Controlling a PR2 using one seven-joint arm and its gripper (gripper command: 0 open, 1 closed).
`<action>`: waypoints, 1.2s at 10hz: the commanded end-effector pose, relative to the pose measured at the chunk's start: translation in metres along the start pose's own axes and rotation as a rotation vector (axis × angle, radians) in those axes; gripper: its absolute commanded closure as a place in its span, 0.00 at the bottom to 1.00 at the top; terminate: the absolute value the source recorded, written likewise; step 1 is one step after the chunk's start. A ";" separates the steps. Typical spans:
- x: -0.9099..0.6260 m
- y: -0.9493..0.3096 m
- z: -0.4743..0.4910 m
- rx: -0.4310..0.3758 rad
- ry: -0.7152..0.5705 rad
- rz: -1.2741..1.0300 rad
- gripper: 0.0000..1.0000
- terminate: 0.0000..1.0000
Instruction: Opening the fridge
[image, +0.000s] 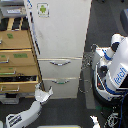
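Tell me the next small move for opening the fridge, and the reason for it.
Probably raise the gripper toward the left edge of the tall white fridge. The gripper appears open and sits low, by the bottom drawer's left corner, gripping nothing. The large upper door looks shut, and no handle on it is visible here.

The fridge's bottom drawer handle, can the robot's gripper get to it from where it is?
Probably yes. The gripper looks open near the lower left corner of the fridge, and nothing stands between it and the bottom drawer handle, up and to the exterior view's right.
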 end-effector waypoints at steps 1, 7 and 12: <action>0.048 0.043 0.013 -0.027 0.047 0.172 0.00 0.00; 0.111 0.056 0.041 -0.017 0.051 0.147 0.00 0.00; 0.175 0.104 0.083 0.022 0.017 0.137 0.00 0.00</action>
